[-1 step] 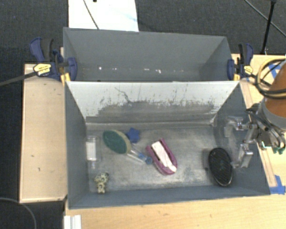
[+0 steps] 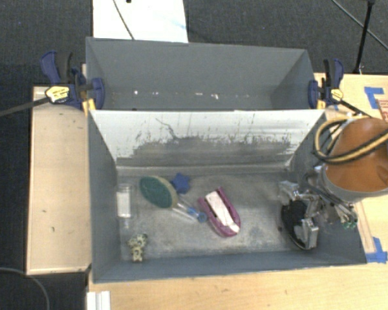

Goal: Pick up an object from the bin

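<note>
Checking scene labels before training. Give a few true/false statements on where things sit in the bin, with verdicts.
1. The gripper is at the bin's right end. True.
2. The green round-headed brush lies under the gripper. False: it lies left of centre, apart from the gripper.
3. The purple and white object lies near the middle of the floor. True.
4. The small clear bottle lies by the right wall. False: it lies by the left wall.
5. The small speckled object sits near the lower left corner. True.

one camera looks down on the grey bin [image 2: 200, 144] from above, slightly angled.
</note>
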`<state>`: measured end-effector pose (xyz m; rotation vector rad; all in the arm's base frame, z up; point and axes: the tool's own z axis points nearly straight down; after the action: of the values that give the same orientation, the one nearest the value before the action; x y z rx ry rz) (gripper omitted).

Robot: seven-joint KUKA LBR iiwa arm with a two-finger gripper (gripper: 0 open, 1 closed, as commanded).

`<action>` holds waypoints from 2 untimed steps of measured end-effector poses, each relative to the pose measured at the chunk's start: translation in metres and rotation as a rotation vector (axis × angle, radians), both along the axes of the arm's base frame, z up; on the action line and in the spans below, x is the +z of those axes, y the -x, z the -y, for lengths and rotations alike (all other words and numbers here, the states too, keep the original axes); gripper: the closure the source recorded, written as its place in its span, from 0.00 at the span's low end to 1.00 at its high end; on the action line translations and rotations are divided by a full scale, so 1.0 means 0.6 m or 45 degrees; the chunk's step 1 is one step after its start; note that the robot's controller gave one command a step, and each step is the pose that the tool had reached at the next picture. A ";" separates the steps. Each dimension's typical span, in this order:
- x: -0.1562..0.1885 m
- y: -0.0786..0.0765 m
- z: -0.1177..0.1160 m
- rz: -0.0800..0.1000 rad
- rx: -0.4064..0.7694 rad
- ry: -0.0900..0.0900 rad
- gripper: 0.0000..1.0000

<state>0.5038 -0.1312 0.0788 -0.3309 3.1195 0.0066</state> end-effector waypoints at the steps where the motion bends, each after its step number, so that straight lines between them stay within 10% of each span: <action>1: 0.021 -0.051 0.023 0.006 0.486 -0.001 0.00; 2: 0.022 -0.052 0.030 0.011 0.485 0.010 1.00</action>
<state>0.5349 -0.1493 0.0920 -0.9141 2.9939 -0.0055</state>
